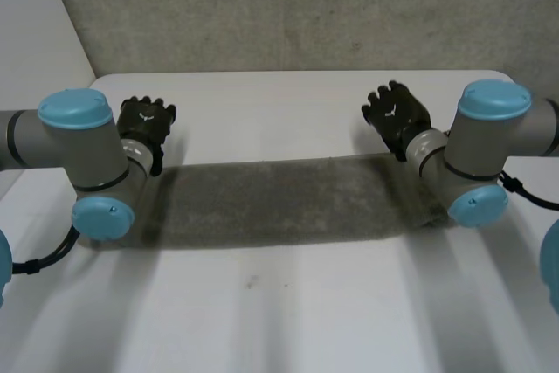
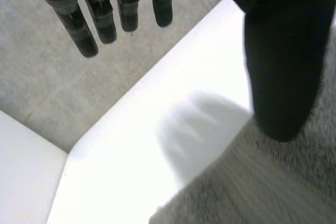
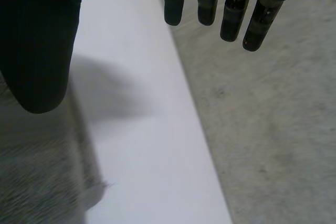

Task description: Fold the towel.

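A grey towel [image 1: 279, 200] lies flat as a long band across the white table [image 1: 288, 111], between the two arms. My left hand [image 1: 145, 121] hovers above the towel's far left end, its fingers [image 2: 86, 17] straight and apart from the thumb [image 2: 283, 61], holding nothing. The towel's edge [image 2: 252, 187] lies below that thumb. My right hand [image 1: 395, 114] hangs over the towel's far right end, its fingers [image 3: 226, 3] straight and spread from the thumb [image 3: 39, 51], empty. The towel's corner [image 3: 47, 171] lies under the right thumb.
The table's far edge [image 1: 297, 73] meets a grey concrete floor [image 1: 288, 6] behind. A white wall panel [image 1: 35, 15] stands at the far left. Bare tabletop [image 1: 288, 303] lies in front of the towel.
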You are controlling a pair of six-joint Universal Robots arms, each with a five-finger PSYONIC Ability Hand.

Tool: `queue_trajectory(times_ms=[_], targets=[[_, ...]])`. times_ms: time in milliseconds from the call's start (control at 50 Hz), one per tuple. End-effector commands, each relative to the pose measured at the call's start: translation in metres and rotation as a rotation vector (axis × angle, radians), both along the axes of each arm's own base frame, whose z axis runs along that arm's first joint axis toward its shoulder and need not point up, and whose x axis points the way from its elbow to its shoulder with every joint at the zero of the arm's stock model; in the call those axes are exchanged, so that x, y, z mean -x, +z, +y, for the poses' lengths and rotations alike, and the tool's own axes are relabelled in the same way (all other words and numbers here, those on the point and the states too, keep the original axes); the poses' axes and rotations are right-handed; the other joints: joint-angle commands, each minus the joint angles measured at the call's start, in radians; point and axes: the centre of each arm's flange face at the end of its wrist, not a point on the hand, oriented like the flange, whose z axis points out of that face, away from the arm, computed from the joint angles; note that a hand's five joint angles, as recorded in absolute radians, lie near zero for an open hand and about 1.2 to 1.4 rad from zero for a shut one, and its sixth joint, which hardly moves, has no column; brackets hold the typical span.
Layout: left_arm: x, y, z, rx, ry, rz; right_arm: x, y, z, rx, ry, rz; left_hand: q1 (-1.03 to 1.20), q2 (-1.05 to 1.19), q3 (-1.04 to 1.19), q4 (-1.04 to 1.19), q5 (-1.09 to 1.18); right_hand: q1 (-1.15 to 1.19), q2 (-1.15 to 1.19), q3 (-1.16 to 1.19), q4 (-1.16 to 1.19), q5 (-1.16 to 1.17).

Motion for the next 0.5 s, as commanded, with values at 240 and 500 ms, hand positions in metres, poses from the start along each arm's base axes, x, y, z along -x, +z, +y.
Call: queue_trajectory(times_ms=[240,500], targets=[[-0.019,0.104,0.059,0.097,-0.006,0.275,0.046,0.119,0.051,-0.077,-0.098,-0.431,-0.041,-0.039,-0.040,-0.041,-0.052,-0.035,-0.062,-0.042,-0.060,-0.068],[-0.045,0.086,0.124,-0.063,-0.011,0.427,0.104,0.062,0.088,-0.510,-0.320,-0.324,-0.035,-0.033,-0.034,-0.035,-0.046,-0.035,-0.062,-0.042,-0.060,-0.068]])
